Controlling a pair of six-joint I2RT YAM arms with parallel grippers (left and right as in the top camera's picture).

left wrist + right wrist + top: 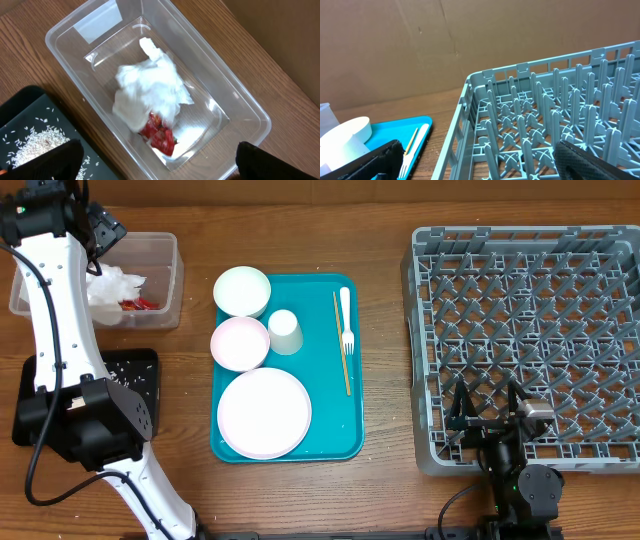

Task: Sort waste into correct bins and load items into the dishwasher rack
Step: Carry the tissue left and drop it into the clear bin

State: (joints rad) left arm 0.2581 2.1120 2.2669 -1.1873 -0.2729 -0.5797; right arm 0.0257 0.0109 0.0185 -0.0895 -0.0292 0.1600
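Hovering my left gripper, jaws wide and empty, over the clear tub holding napkin and red wrapper; waste sorting seems done; next, grasping the teal tray's white plate; right gripper equally wide

Overhead camera looks straight down on the whole table; left wrist camera looks steeply down, close over the clear tub beneath the left gripper; right wrist camera looks low and level, rack ahead-right of the right gripper, teal tray ahead-left; overhead shares all three.
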